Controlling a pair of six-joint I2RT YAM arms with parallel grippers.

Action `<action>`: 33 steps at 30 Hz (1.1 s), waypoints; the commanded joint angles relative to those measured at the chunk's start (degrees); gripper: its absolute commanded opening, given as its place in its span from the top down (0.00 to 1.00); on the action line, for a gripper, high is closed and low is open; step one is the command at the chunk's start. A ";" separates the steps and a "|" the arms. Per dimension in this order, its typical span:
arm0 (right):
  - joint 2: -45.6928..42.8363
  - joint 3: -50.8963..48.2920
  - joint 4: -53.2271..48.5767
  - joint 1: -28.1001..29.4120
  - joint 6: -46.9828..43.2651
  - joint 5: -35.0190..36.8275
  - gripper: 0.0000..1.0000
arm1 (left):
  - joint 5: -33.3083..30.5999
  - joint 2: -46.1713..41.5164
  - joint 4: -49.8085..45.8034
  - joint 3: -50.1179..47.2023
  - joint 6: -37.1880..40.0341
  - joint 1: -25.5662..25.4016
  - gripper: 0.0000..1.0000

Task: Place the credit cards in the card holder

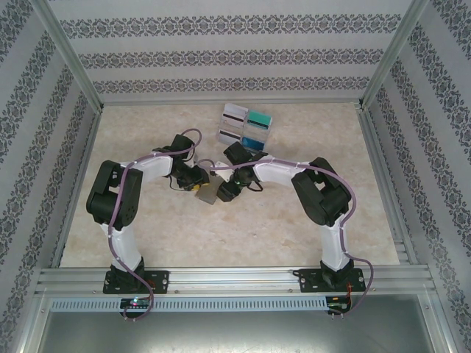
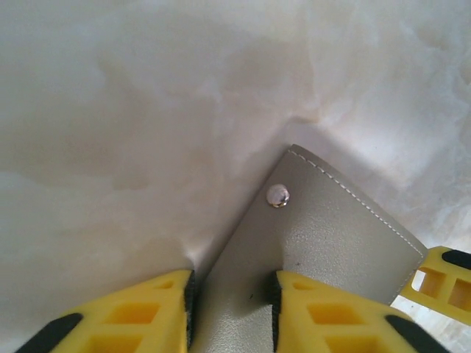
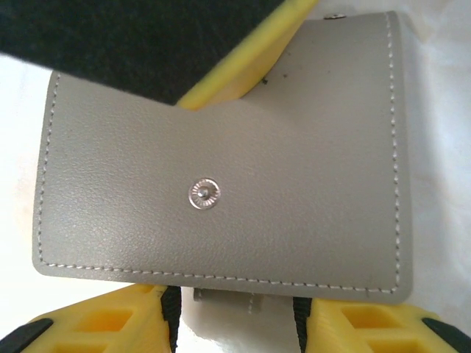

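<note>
Starting at the left: bending the left arm [image 1: 118,198] in over the pale marbled table [image 1: 147,243], inside patterned walls [image 1: 37,110]. Closing in on the card holder [image 1: 208,194] at mid-table with the left gripper [image 1: 196,184] — in its wrist view, holding one yellow finger by the holder's left edge and the other over its broad face. Meeting it from the right with the right gripper [image 1: 225,190], and hiding most of the holder from above under the two wrists. Holding the right gripper's fingers [image 3: 353,323] apart just under the holder's near edge, framing a small grey tab [image 3: 224,298]. Leaving the credit cards [image 1: 259,119] farther back and slightly right, well apart from both grippers, in four bunches: white-grey with a dark stripe on the left pair, teal at the far right, blue at the near right. Arching the right arm [image 1: 324,195] in from the right side.

Showing, on the holder, a flat grey-taupe, leather-like face with pale stitching along rounded edges, a round metal snap [image 3: 203,193] near the middle of the flap and a second stud [image 2: 278,195] close to a corner. Cutting across the flap's far edge — in the right wrist view — with the left gripper's yellow finger and black body.
</note>
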 commanded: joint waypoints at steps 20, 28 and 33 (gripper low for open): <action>-3.69 -8.20 16.43 0.77 6.04 2.70 0.92 | -1.12 3.15 0.15 -1.52 1.17 0.27 0.83; -9.24 -16.38 30.19 -3.17 11.93 -3.86 0.94 | -1.29 4.66 1.81 -2.69 1.29 0.96 0.85; -11.15 -18.67 36.15 -4.91 15.96 -7.31 0.94 | -0.99 4.87 2.52 -3.05 1.01 1.11 0.85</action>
